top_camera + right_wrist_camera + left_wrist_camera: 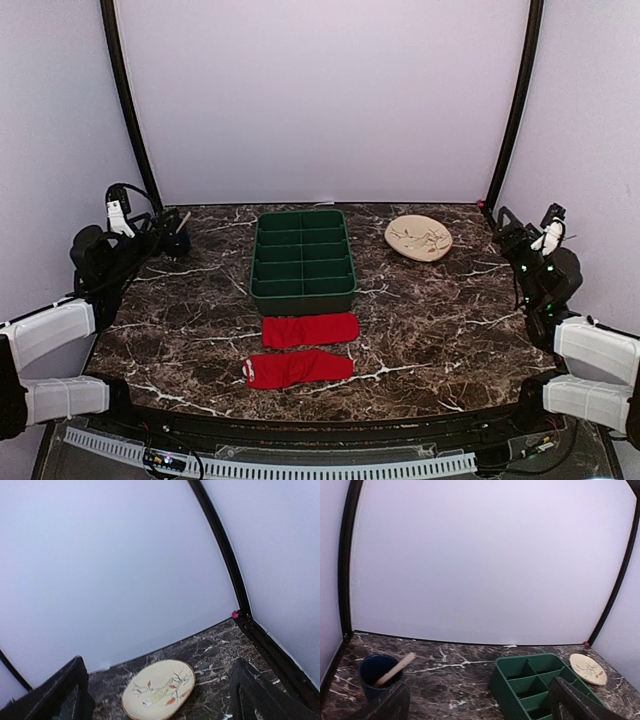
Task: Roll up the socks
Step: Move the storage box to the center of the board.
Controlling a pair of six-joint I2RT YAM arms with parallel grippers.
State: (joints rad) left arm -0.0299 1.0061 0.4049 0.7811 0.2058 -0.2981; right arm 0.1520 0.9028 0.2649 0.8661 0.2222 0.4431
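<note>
left gripper (478, 703) and right gripper (160, 694) stood wide apart, empty; only the top view showed the socks (310, 330), at 6 o'clock of the tray (303, 298).

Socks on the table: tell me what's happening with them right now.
Nothing is handling them yet. The far sock and the near sock, which has white marks at its cuff, lie flat and side by side in front of the green tray, unrolled. The left gripper and the right gripper are both open and empty, up at the table's left and right sides, well away from the socks. Rolling has not begun.
</note>
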